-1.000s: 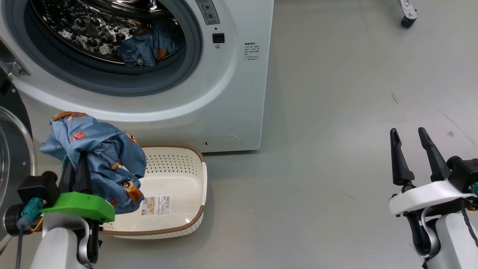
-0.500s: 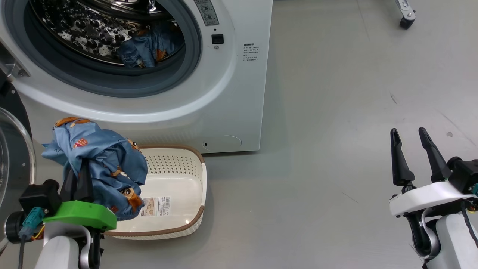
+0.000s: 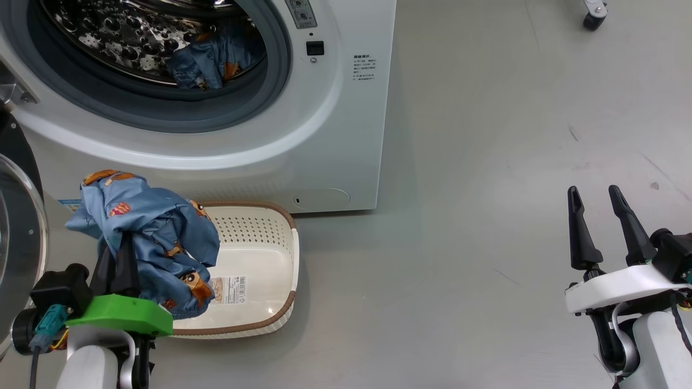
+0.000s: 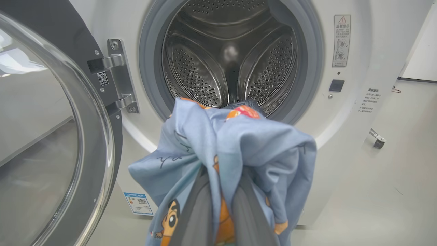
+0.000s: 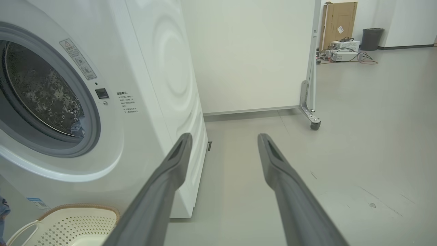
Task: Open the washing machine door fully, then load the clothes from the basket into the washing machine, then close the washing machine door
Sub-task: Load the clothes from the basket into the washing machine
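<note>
Clothes [image 3: 151,237], a blue printed bundle, hung clamped between the closed fingers of the left gripper [image 3: 118,258], held up over the left end of the basket [image 3: 295,259]. In the left wrist view the bundle sat in front of the lower lip of the washer's opening, not inside it. The basket stood on the floor [image 3: 459,227] just before the washer [image 3: 335,108], near its front bottom edge, with a barcode sticker [image 3: 227,286] on its bottom. One garment [image 3: 208,54] lay in the drum [image 3: 108,38], near the right side of the gasket. The door [image 3: 19,227] stood wide open at the left. The right gripper [image 3: 593,190] hung well off to the right over bare floor, fingers apart, holding nothing.
</note>
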Robot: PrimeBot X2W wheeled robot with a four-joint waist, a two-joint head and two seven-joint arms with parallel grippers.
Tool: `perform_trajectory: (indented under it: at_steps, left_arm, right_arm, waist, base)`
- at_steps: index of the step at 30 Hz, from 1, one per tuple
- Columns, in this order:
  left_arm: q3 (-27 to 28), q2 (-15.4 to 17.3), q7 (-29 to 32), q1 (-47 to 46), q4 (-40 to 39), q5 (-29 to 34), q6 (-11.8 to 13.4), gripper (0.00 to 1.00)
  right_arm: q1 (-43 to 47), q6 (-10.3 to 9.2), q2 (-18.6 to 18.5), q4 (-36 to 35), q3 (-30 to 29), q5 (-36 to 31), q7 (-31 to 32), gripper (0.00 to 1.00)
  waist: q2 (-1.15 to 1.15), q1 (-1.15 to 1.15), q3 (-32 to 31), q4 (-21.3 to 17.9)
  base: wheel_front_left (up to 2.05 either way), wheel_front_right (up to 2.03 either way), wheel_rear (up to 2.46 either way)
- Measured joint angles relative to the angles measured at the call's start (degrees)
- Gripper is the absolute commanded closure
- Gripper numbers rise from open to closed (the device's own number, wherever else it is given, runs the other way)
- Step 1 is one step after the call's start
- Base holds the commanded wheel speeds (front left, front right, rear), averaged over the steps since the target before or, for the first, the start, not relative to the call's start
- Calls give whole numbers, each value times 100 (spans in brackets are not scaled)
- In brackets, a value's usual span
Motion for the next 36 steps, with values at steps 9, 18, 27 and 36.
perform_trajectory:
  at_steps: [9, 18, 27, 36]
  left_arm:
    - [-66, -68, 0, -25, -153, 49, 0, 100]
    - [-47, -94, 0, -170, -203, 93, 0, 100]
    - [4, -179, 0, -637, -363, 160, 22, 100]
    - [157, -264, -4, -1228, -511, 253, 187, 100]
  right_arm:
    - [-2, 0, -13, -108, -30, 0, 0, 0]
    - [-9, 0, -57, -174, -25, 0, 0, 0]
    - [-137, 0, -108, -304, -70, 4, 0, 0]
    - [-398, 0, -127, -361, -26, 12, 0, 0]
  waist:
    - [0, 0, 279, 36]
    - [0, 0, 608, 35]
    - [0, 0, 1076, 29]
    - [0, 0, 1533, -22]
  base:
    - [0, 0, 0]
    - [0, 0, 0]
    - [0, 0, 0]
    - [0, 0, 0]
